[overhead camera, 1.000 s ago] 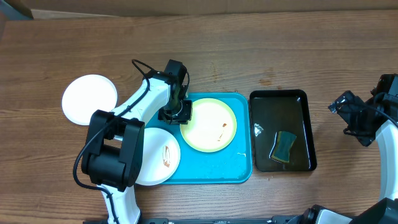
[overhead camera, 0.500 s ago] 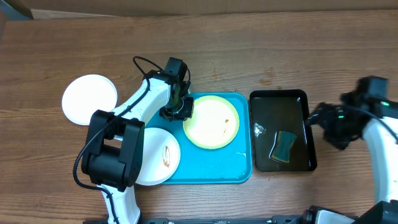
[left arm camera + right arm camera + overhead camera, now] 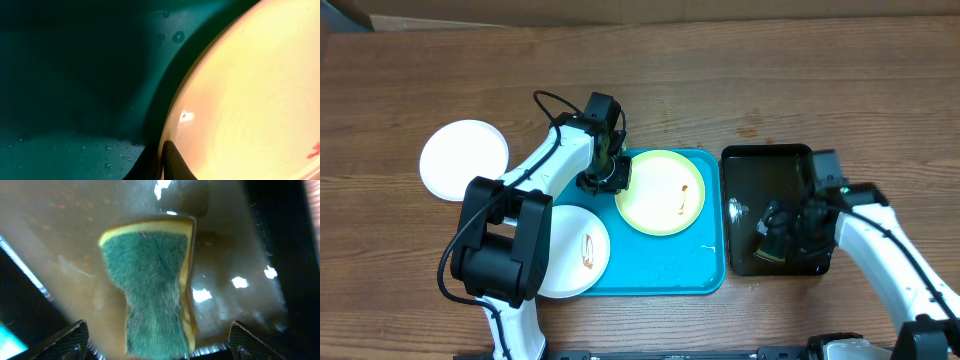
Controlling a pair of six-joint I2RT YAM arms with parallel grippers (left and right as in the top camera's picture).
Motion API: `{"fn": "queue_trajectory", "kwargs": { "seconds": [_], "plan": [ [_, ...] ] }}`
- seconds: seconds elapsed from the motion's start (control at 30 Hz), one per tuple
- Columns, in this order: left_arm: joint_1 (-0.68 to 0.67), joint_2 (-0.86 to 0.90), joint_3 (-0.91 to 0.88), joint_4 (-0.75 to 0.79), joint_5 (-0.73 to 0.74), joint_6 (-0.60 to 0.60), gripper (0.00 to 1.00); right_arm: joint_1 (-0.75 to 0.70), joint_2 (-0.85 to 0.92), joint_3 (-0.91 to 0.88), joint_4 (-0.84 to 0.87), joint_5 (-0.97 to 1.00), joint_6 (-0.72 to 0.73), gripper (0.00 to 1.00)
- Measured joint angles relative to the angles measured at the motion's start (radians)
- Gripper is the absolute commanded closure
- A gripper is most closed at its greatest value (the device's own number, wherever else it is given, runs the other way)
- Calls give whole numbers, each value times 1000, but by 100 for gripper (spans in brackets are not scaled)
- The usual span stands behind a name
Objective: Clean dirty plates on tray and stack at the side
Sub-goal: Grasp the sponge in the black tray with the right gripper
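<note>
Left gripper (image 3: 611,180) is pinching the rim of the lime-green plate (image 3: 660,192) on the tray (image 3: 665,272). Right gripper (image 3: 160,340) is hovering, fingers spread, over the sponge (image 3: 152,285).

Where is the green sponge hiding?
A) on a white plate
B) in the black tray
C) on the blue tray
B: the sponge lies flat on the wet floor of the black tray, not on any plate.

no readable text, labels, brands or numbers anywhere in the overhead or either wrist view
</note>
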Motion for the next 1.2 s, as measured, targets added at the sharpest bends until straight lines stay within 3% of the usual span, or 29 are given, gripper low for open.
{"fn": "queue_trajectory", "kwargs": {
  "seconds": [0.07,0.13,0.23,0.27,0.3,0.33,0.37,0.4,0.43,0.5,0.67,0.97,1.07,1.17,1.2],
  "plan": [
    [0,0,0,0,0,0,93,9,1,-53,63,-7,6,20],
    [0,0,0,0,0,0,93,18,1,-113,135,-28,6,53],
    [0,0,0,0,0,0,93,21,1,-152,163,-34,20,91],
    [0,0,0,0,0,0,93,21,1,-154,168,-39,24,94],
    [0,0,0,0,0,0,93,21,1,-154,171,-40,23,94],
    [0,0,0,0,0,0,93,21,1,-154,168,-45,26,83],
    [0,0,0,0,0,0,92,21,1,-154,161,-48,25,57],
    [0,0,0,0,0,2,91,21,1,-153,146,-48,22,38],
    [0,0,0,0,0,6,90,21,1,-151,132,-51,26,29],
    [0,0,0,0,0,15,89,21,1,-129,95,-51,24,19],
    [0,0,0,0,0,19,86,21,1,-39,90,-48,3,11],
    [0,0,0,0,0,19,85,21,5,-51,189,55,-2,12],
    [0,0,0,0,0,19,85,21,29,-63,229,66,-2,32],
    [0,0,0,0,0,19,85,21,64,-66,251,75,-4,87],
    [0,0,0,0,0,19,84,21,75,-67,255,76,-4,96]
  ]
}}
